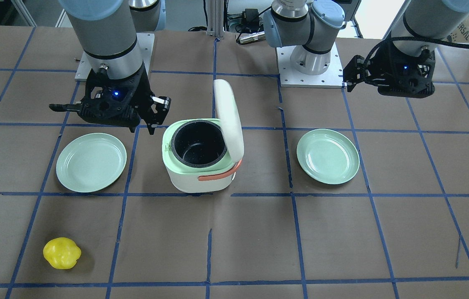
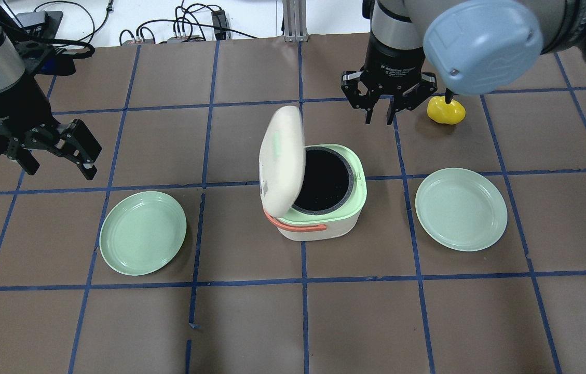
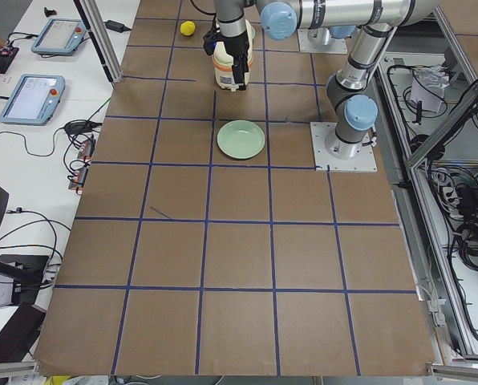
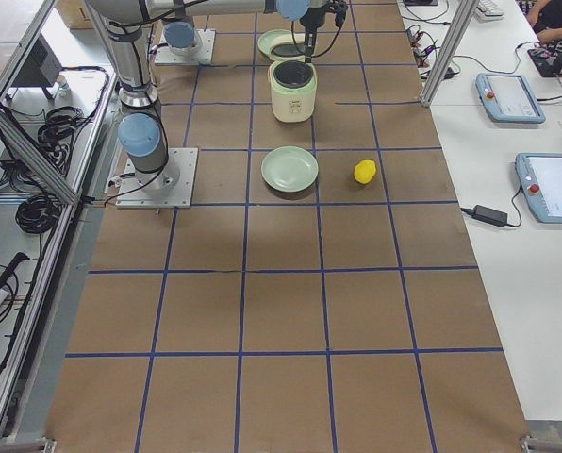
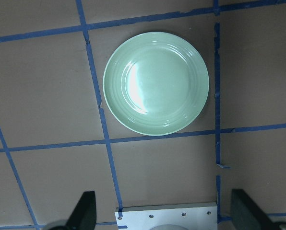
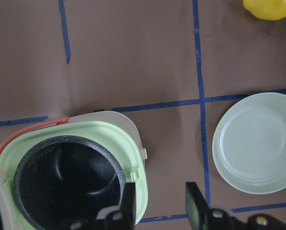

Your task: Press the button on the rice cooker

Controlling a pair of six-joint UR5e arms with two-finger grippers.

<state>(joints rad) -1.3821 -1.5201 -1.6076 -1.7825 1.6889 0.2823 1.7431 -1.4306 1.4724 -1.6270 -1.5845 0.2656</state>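
Note:
The white and pale-green rice cooker [image 2: 318, 208] stands mid-table with its lid [image 2: 282, 158] raised, showing the empty black pot [image 6: 68, 179]. It also shows in the front-facing view [image 1: 199, 166]. A small white button tab [image 6: 144, 153] sticks out of its rim. My right gripper [image 2: 378, 111] is open and empty. It hovers just beyond the cooker on the button side, and its fingers [image 6: 128, 201] show in the right wrist view. My left gripper [image 2: 59, 158] is open and empty, far off to the left above a plate.
Two pale-green plates lie either side of the cooker, one on the left [image 2: 142, 232] and one on the right [image 2: 461, 209]. A yellow fruit-like object [image 2: 446, 110] lies beyond the right plate. The left wrist view shows the left plate [image 5: 156, 84].

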